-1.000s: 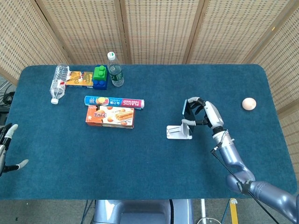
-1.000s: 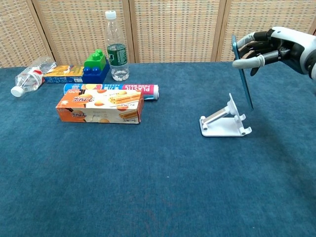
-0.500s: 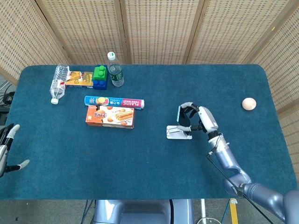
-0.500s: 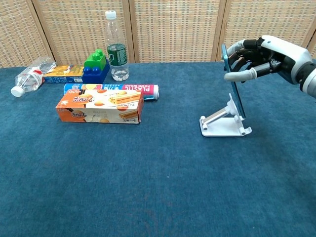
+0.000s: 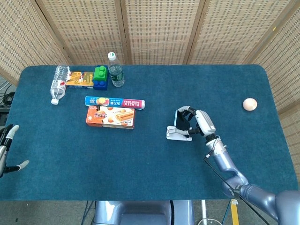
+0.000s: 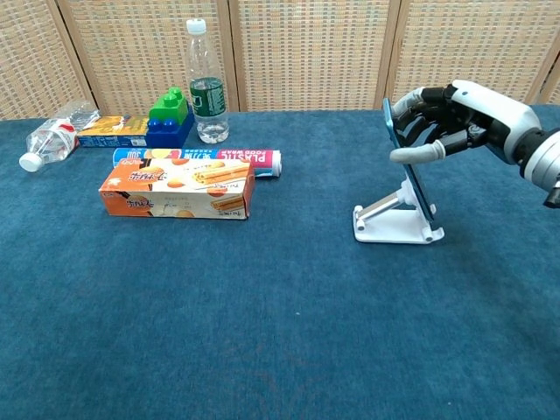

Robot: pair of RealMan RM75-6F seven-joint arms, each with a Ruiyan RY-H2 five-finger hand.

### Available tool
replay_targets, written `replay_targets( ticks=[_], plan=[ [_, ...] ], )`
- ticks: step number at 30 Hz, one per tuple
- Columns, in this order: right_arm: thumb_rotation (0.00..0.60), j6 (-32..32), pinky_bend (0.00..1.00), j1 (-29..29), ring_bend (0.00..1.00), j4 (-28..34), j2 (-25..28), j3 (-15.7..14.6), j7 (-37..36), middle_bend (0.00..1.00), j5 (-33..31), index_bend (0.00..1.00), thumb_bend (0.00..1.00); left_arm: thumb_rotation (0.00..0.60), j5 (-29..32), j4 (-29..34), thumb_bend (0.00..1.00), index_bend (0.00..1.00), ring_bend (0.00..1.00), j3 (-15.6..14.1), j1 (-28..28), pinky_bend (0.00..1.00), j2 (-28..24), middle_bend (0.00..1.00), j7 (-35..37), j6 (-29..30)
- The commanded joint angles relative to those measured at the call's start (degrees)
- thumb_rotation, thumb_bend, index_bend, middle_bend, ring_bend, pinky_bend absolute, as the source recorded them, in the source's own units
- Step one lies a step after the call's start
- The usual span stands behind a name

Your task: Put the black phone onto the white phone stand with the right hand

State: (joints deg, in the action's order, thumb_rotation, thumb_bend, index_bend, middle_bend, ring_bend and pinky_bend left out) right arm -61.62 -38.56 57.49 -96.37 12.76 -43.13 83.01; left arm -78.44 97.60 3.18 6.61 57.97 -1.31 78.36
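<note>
Black phone (image 6: 407, 162) in right hand (image 6: 455, 118)

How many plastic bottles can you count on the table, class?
2. One bottle stands upright at the back beside the toy blocks; the other bottle lies on its side at the far left. None seems hidden.

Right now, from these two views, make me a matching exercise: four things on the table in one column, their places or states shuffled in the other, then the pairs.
Things:
1. black phone
2. upright bottle
3. ball
4. biscuit box

States:
A. alone near the table's right edge
B. held by the right hand at the white phone stand
C. beside the toy blocks
D. lying in front of the plastic wrap box

Pairs: 1-B, 2-C, 3-A, 4-D
</note>
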Motion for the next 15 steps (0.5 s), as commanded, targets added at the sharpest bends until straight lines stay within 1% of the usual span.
replay_targets(
  ticks=[1,9,15],
  plan=[
    [0.6,-0.17,0.49,-0.01,0.51,-0.82,-0.41,-0.28,-0.44,0.53,0.07,0.47,0.31,0.6,-0.03,0.04,0.0,0.0,0.0,-0.03,0.01,0.0,0.04,0.0,-0.14,0.03],
    [0.6,-2.32,0.49,0.44,0.51,-3.13,-1.26,-1.02,-1.84,0.53,0.97,0.47,0.31,0.6,0.2,0.05,0.0,0.0,0.0,-0.01,0.12,0.0,0.2,0.0,-0.53,-0.08],
    [0.6,-4.01,0.49,1.21,0.51,-3.82,-1.3,-2.29,-1.22,0.53,2.06,0.47,0.31,0.6,0.23,0.19,0.0,0.0,0.0,-0.06,0.17,0.0,0.34,0.0,-1.0,-0.07]
  ],
)
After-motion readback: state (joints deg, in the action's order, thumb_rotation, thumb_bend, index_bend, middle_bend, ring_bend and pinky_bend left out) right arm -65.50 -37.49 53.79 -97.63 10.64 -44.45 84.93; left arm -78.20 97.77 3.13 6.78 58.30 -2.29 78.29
